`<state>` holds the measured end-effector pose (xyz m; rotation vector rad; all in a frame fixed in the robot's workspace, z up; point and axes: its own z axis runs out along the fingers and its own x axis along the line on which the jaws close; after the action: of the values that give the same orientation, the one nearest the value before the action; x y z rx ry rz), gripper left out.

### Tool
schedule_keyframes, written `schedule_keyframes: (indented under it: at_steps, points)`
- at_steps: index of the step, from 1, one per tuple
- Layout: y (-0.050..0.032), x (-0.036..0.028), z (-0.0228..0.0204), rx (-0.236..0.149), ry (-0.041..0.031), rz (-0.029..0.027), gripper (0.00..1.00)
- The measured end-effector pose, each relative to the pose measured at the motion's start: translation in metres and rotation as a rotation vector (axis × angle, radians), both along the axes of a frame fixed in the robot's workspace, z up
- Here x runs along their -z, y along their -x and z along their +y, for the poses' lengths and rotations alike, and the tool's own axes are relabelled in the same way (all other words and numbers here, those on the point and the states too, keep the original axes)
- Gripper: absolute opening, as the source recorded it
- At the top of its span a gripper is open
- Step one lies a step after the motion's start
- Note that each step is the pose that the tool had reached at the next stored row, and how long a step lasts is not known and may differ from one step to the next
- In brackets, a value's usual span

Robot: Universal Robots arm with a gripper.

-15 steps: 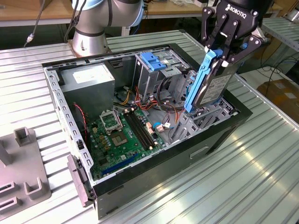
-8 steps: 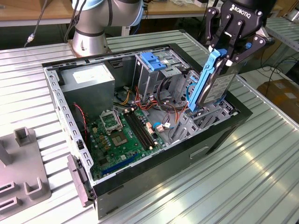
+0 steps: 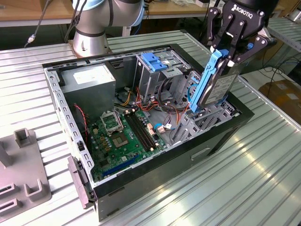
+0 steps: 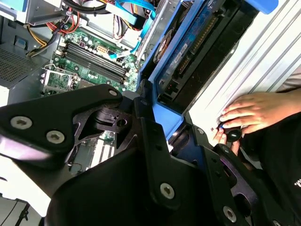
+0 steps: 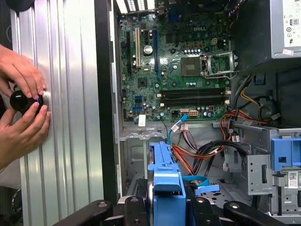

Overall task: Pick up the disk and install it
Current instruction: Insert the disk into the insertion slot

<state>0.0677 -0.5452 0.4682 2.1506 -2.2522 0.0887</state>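
An open computer case (image 3: 155,188) in the exterior view, motherboard (image 3: 123,134) at left, blue bracket (image 3: 153,61) mid-frame. At the exterior view's right the gripper (image 3: 231,55), clamped on the disk (image 3: 218,87), holds it tilted on end, lower end at the drive bay (image 3: 207,122). Seating it well likely means squaring the rails to the bay, clear of cables.

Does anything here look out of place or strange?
The disk, held by the gripper, stands tilted with its lower end inside the open case, not yet seated. A person's hand rests on the table beside the case.
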Motion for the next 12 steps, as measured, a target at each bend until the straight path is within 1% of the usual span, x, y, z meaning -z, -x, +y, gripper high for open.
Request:
schedule_keyframes:
  at_steps: [3, 5, 6, 11, 12]
  points:
    - [-0.0012, 0.0017, -0.0004, 0.000, -0.0006, 0.0000, 0.37]
    - [-0.0013, 0.0038, -0.0037, 0.000, -0.0007, -0.0001, 0.37]
    - [-0.0011, 0.0045, -0.0044, 0.000, -0.0010, 0.0000, 0.37]
    - [0.0007, 0.0074, -0.0045, -0.006, -0.0011, 0.0000, 0.37]
    - [0.0007, 0.0084, -0.0038, -0.007, -0.0011, 0.0000, 0.37]
